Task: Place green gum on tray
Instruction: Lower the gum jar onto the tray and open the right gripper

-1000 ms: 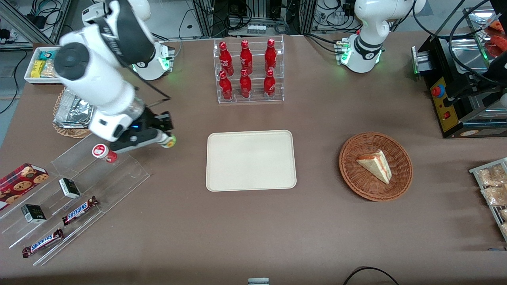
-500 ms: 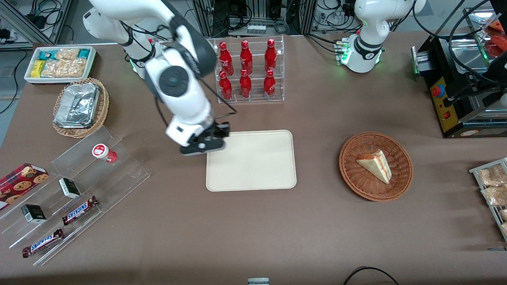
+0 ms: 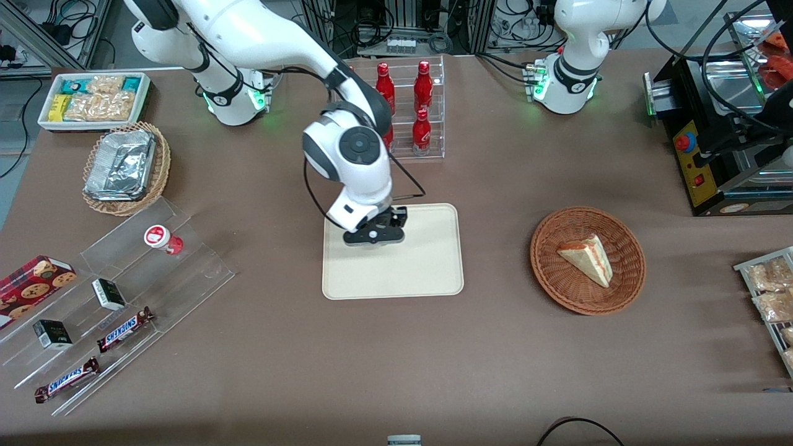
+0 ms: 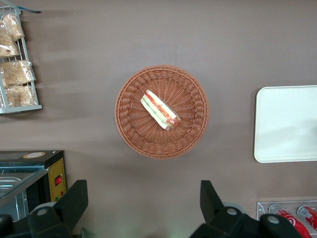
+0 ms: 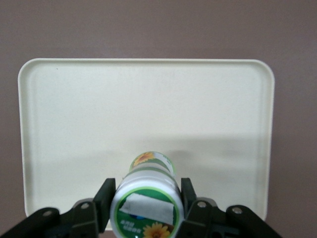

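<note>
On the brown table (image 3: pixel 508 347), taking the tray (image 3: pixel 427 272) as the landmark: well off toward the working arm's end of the table lies a clear stepped rack (image 3: pixel 133 291) holding candy bars (image 3: pixel 124 329), small dark boxes (image 3: pixel 109 293) and a red-lidded bottle (image 3: pixel 162 238). Farther from the front camera than the rack sits a wicker basket with a foil pack (image 3: pixel 124 168), and beyond it a white tub of snacks (image 3: pixel 94 101).

The claw (image 3: pixel 373 235) hangs over the tray, above the part of it toward the working arm's end and farther from the front camera. In the right wrist view the claw (image 5: pixel 147 210) pinches the green gum (image 5: pixel 147 196), one finger (image 5: pixel 105 198) pressed to each side of the bottle, its lid toward the wrist camera. The gum is above the tray (image 5: pixel 148 109); whether it touches the surface cannot be told.

Farther from the front camera than the tray stands a clear rack of red bottles (image 3: pixel 421 105). Toward the parked arm's end sits a wicker basket (image 3: pixel 560 291) with a sandwich wedge (image 3: pixel 587 258).
</note>
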You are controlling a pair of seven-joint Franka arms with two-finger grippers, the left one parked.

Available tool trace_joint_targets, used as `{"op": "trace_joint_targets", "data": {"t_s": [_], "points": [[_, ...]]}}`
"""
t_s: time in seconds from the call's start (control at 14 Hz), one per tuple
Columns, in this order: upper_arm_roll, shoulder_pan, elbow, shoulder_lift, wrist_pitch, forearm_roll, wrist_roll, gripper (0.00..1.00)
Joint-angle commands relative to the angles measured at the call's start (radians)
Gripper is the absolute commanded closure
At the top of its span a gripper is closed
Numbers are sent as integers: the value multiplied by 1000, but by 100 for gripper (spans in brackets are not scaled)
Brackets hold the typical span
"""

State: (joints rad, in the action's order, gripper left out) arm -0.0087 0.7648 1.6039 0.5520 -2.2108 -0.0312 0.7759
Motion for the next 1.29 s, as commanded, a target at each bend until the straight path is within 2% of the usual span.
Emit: {"op": "trace_joint_targets", "data": {"t_s": [0.0, 0.21, 0.71, 0.79, 0.86, 0.93, 1.07, 1.14, 1.21], "points": [[-10, 19, -67, 75, -41, -18, 48, 100], [-11, 36, -67, 121, -92, -18, 77, 100], [-10, 34, -64, 152, -104, -4, 75, 98], [-10, 33, -64, 157, -104, -3, 75, 87], [-10, 33, -64, 157, -104, -3, 75, 86], [-10, 33, -64, 157, -104, -3, 75, 80], [-10, 31, -64, 160, -104, -3, 74, 74], [-10, 31, -64, 161, -104, -3, 74, 59], [-10, 31, -64, 163, -104, -3, 74, 53]]}}
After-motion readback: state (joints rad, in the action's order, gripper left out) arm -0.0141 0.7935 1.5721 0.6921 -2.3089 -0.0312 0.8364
